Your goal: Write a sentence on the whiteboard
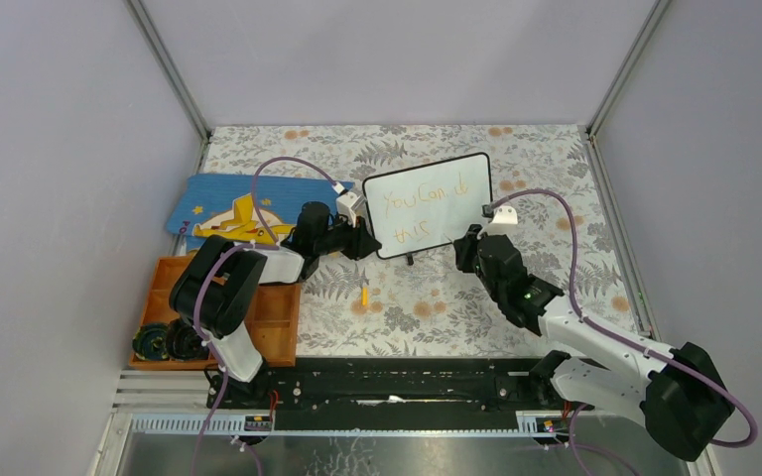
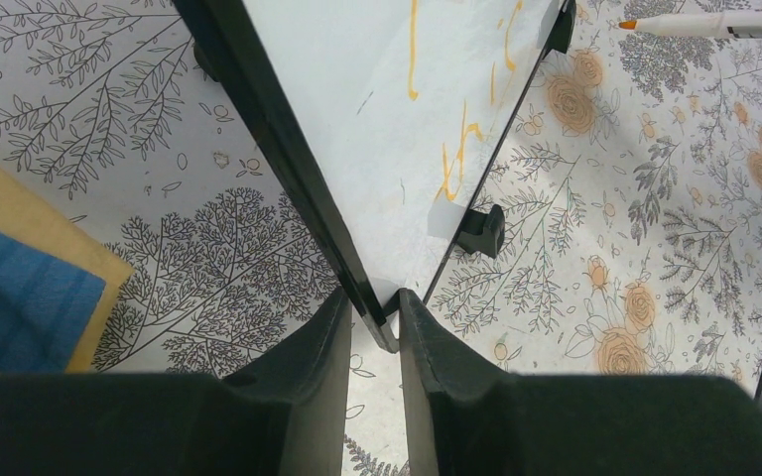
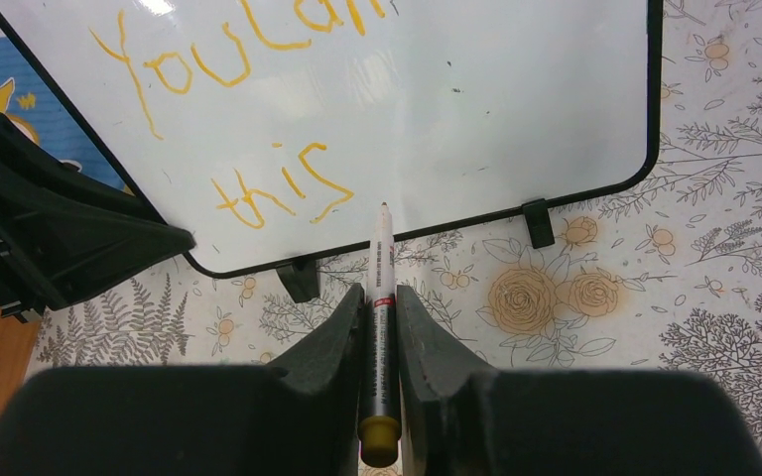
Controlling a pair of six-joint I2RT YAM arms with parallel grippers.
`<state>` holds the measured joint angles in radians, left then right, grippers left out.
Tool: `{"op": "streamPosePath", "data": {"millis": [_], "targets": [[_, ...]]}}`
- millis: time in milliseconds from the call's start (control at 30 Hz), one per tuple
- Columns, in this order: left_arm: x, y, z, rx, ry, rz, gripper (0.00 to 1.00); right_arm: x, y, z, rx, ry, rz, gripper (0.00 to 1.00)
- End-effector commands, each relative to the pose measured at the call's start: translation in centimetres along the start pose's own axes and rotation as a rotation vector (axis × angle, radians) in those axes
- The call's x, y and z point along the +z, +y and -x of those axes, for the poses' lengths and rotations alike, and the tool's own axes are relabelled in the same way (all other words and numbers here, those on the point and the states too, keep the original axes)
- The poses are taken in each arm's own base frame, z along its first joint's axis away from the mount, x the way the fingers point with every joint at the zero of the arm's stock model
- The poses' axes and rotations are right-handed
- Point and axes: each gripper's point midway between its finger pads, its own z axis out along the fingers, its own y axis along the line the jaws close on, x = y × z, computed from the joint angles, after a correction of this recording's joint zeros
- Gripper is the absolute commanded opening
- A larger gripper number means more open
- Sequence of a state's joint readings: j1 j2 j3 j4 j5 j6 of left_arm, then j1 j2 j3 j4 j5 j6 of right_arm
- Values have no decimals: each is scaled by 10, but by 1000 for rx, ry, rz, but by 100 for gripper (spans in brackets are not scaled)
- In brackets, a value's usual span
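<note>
Floral-clothed tabletop (image 1: pixel 556 169) carries the whiteboard (image 1: pixel 451 223), standing on its feet at centre, orange sentence (image 1: pixel 419 198) on it. Treat it as light, stiff and tip-prone; hold it by the frame. Your left gripper (image 2: pixel 375 307), nearly closed, pinches its lower corner. Your right gripper (image 3: pixel 382 297) clamps the marker (image 3: pixel 382 248), tip near the board, contact unconfirmed

Glossy smooth whiteboard (image 3: pixel 476 109) (matt black frame (image 3: pixel 654 94))
</note>
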<state>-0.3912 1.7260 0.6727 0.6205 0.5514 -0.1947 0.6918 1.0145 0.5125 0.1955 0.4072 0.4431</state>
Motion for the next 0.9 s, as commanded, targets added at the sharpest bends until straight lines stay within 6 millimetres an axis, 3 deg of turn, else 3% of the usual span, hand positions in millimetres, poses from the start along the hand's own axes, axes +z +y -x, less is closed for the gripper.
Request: {"op": "streamPosePath", "data": {"millis": [0,400,867], "targets": [[-2,2,7,38,-21,20,30,4,5,20,8,-71,11,0],[-1,3,8,40,-21,23,30,16,9,2,12,-21,14,0],[-1,2,7,47,-16,26,30,22,13,1,34,-24,20,0]]}}
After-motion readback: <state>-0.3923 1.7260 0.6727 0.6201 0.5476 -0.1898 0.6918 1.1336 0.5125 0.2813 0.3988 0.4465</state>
